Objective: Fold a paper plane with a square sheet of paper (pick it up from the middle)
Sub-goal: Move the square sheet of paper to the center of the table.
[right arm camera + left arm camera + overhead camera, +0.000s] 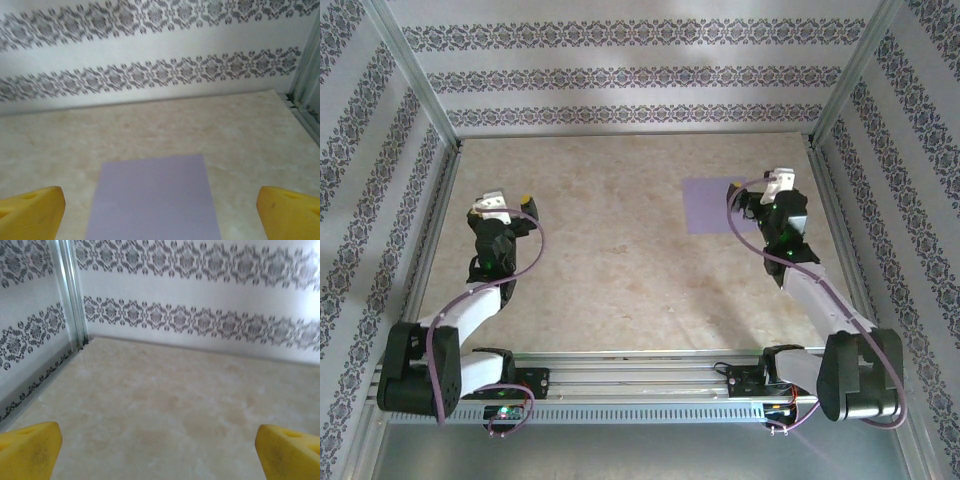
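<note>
Square sheet of paper (pixel 712 205) (pixel 154 197) laid flat on table (pixel 620 270), far right. Right gripper (pixel 757 184) (pixel 160 212) positioned over sheet, jaws spread wide. Left gripper (pixel 508 203) (pixel 160 450) positioned over bare table at left, jaws likewise apart.

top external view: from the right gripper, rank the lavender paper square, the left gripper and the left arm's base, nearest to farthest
From the right gripper:
1. square sheet of paper, right beside it on its left.
2. left gripper, far across on the left side.
3. left arm's base, at the near edge on the left.
</note>
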Robot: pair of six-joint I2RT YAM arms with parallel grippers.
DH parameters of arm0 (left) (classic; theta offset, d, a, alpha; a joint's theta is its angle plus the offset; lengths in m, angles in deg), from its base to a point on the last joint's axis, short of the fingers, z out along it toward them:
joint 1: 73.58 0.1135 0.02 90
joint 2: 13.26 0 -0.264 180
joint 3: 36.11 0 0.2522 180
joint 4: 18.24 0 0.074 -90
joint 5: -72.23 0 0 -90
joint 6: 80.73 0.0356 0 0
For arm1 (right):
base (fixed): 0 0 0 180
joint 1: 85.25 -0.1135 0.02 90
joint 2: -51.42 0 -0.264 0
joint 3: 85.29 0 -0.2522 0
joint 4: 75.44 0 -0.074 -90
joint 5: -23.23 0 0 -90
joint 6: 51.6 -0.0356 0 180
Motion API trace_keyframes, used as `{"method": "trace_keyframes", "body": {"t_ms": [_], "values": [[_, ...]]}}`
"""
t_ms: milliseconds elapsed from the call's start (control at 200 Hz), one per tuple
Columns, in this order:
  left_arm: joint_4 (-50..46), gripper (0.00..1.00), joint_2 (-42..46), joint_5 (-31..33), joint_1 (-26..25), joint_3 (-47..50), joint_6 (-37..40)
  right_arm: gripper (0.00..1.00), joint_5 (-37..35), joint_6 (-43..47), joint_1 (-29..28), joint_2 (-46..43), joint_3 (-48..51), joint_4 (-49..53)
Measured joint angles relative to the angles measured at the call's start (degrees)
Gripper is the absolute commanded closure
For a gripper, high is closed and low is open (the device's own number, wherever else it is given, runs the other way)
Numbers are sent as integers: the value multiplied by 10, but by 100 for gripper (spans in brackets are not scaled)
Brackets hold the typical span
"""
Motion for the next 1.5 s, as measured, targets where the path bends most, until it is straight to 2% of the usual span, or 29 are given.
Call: {"method": "trace_keyframes", "body": {"t_ms": [145, 205, 245, 285, 485, 645, 769, 1119, 1499], "values": [[-95, 1, 55, -9, 0, -30, -83, 2, 57, -90, 0, 29, -76, 116], [-131, 0, 66, -31, 0, -45, -115, 2, 87, -126, 0, 58, -96, 143], [-152, 5, 68, -52, 0, -54, -135, 2, 105, -147, 0, 77, -104, 158], [-174, 6, 66, -75, 0, -63, -152, 2, 122, -170, -1, 103, -110, 174], [-248, 0, -5, -193, 0, -99, -213, 8, 165, -235, -8, 228, -156, 228], [-289, 0, -89, -247, 0, -121, -251, 9, 169, -262, -20, 324, -226, 257], [-305, 0, -123, -263, 0, -135, -273, 10, 164, -272, -28, 378, -279, 274], [-325, 0, -147, -292, 0, -168, -277, 11, 171, -275, -31, 499, -385, 296], [-329, 0, -172, -303, 0, -172, -276, 12, 185, -279, -50, 498, -372, 306]]}}
